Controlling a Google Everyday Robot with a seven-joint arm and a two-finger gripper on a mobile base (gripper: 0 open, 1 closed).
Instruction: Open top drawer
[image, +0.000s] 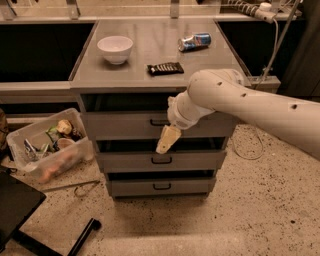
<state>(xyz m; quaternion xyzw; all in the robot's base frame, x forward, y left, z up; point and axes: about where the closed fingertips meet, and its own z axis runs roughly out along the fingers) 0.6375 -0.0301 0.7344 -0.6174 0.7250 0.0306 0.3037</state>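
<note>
The top drawer (120, 125) is the widest grey front of the cabinet, just under the tabletop, with a dark gap above it. Its small black bar handle (158, 122) sits at centre, partly covered by my arm. My gripper (164, 144) is cream-coloured and points down and to the left. It hangs in front of the cabinet just below that handle, over the gap between the top drawer and the middle drawer (125, 161). The white arm (250, 105) reaches in from the right. The bottom drawer (130, 187) is below.
On the cabinet top (95, 70) stand a white bowl (115, 48), a black flat bar (165, 68) and a lying can (194, 41). A clear bin of clutter (45, 145) sits on the floor at left. A black frame (30, 215) lies at bottom left. A cable (270, 50) hangs at right.
</note>
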